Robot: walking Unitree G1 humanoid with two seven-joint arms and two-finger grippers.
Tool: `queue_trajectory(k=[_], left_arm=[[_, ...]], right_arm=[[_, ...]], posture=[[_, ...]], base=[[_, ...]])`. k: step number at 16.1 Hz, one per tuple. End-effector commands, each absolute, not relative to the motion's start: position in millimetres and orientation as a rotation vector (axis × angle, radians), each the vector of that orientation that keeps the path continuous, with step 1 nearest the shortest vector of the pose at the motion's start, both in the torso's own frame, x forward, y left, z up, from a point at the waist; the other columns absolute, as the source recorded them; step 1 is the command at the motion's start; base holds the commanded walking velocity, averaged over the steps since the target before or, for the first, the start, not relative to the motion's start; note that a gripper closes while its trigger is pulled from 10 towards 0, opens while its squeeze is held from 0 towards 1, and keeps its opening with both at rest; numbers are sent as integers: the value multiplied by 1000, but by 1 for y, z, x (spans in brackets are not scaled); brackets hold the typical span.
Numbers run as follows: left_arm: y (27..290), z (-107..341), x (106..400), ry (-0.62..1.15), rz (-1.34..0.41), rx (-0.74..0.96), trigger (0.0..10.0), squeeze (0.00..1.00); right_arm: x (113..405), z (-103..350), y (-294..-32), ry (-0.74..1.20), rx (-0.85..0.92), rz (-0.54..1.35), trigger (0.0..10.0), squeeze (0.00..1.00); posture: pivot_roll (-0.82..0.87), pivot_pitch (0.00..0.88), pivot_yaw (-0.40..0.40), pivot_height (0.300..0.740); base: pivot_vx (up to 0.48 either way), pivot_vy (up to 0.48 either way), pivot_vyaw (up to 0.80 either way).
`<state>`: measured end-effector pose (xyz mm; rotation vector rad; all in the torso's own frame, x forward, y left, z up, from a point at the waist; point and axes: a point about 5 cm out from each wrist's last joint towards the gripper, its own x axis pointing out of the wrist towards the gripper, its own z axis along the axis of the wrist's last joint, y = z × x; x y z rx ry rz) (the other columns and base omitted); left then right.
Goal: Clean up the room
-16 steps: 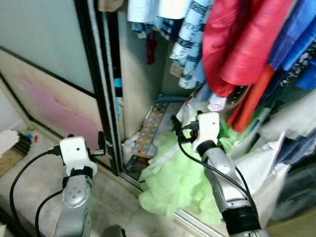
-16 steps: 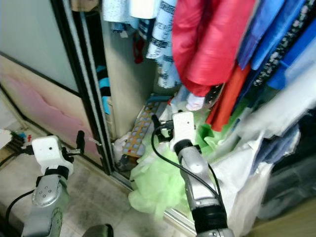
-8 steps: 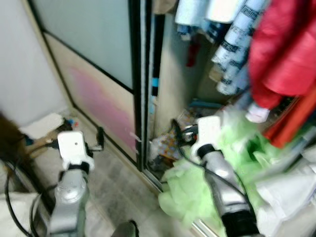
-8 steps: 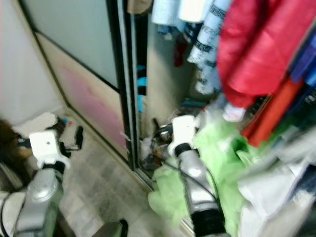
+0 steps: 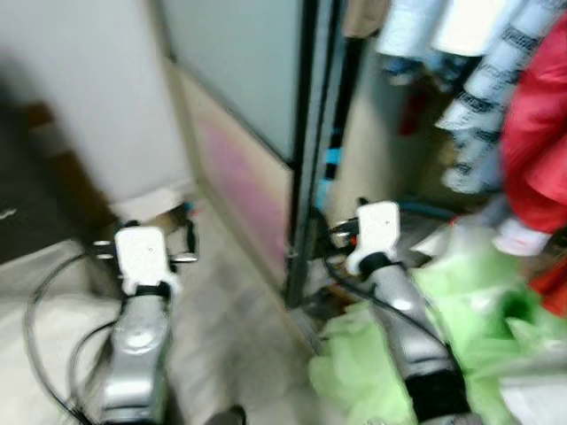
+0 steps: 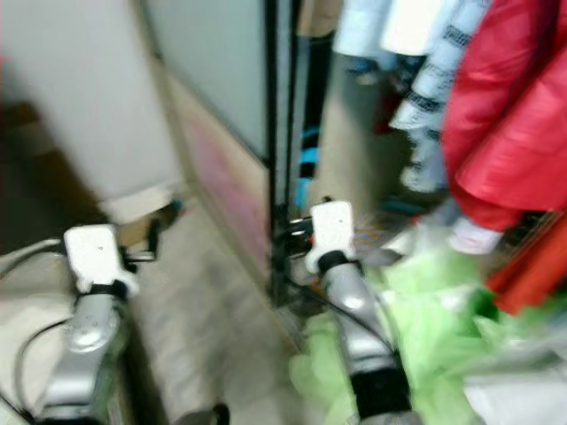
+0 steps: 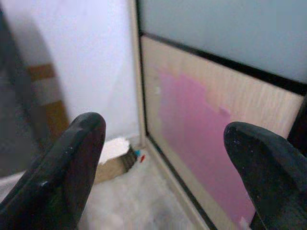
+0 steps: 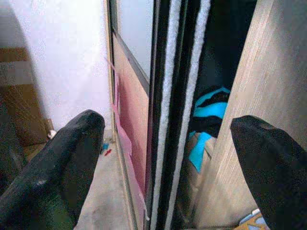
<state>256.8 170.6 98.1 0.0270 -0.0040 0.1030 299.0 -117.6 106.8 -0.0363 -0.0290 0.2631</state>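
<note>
Blurred head views; no writing legible. Left gripper, fingers spread and empty, faces the sliding wardrobe door. Right gripper, likewise spread and empty, faces the door's black edge. One green garment heap lies at 4 o'clock, one red garment hangs at 2 o'clock

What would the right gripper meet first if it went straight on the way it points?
Probably the black door edge of the wardrobe. The right gripper, fingers open, has that edge centred between them, with the dark gap and a blue-and-black cloth just beside it. Depth is unclear.
</note>
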Motion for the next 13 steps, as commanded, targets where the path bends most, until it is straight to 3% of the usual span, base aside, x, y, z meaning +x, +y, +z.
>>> queue_trajectory(k=[1, 13], left_arm=[[176, 98, 258, 5, 115, 36, 10000, 0], [172, 97, 261, 17, 85, -11, 10000, 0]], right_arm=[[301, 108, -113, -34, -35, 272, 10000, 0], [306, 110, -110, -50, -45, 293, 10000, 0]], posture=[[-36, 0, -27, 740], [-35, 0, -32, 740]], base=[[0, 0, 800], [0, 0, 800]])
